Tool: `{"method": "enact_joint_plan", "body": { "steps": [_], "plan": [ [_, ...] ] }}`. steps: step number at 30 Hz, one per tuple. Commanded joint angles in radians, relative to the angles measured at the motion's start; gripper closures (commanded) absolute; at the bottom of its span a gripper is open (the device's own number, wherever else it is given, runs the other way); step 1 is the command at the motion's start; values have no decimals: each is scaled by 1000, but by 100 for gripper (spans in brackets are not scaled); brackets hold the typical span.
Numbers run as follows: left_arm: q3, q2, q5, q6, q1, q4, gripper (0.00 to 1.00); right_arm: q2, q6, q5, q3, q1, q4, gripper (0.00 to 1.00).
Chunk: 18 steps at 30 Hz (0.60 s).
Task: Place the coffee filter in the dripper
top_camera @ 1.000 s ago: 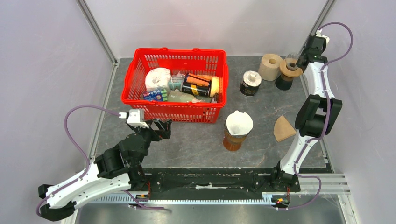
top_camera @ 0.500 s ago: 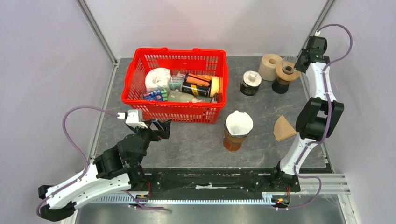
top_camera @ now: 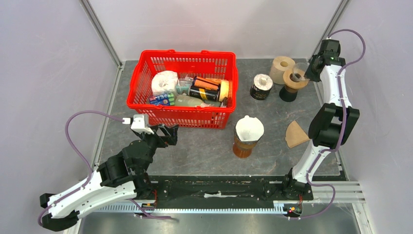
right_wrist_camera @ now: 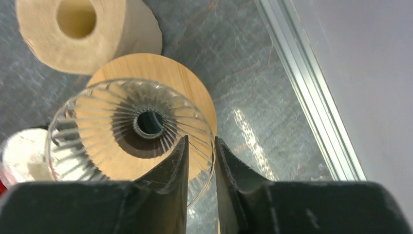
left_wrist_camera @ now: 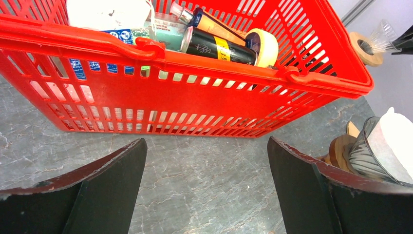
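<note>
Grey stone table (top_camera: 204, 146): brown coffee filter (top_camera: 295, 134) lies flat, well apart from the glass dripper (right_wrist_camera: 97, 122). Right gripper (right_wrist_camera: 200, 144) fingers straddle the dripper's rim, narrowly parted; grip cannot be confirmed. Left gripper (left_wrist_camera: 205, 141) stands wide, empty. Risk: dragging the rim could topple the dripper.

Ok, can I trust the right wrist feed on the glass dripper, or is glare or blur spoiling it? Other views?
Right wrist: glass dripper ribs sharp; a glare streak lies on the table, clear of the glass; the close-up jaws are dark and soft-edged. Left wrist: red basket crisp, foreground jaws nearly black. Top external: even light, soft shadows, dripper small.
</note>
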Motion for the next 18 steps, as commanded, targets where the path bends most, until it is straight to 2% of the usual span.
{"method": "enact_joint_plan", "body": {
  "steps": [1,11,18],
  "plan": [
    [4,-11,-9,-17,-1,23,0,74,-8,-26,-59,10,-369,70],
    [3,-11,-8,-16,0,21,0,56,23,-85,42,12,-361,60],
    [2,-7,-5,-16,0,23,0,23,17,-34,33,19,-365,43]
  ]
}}
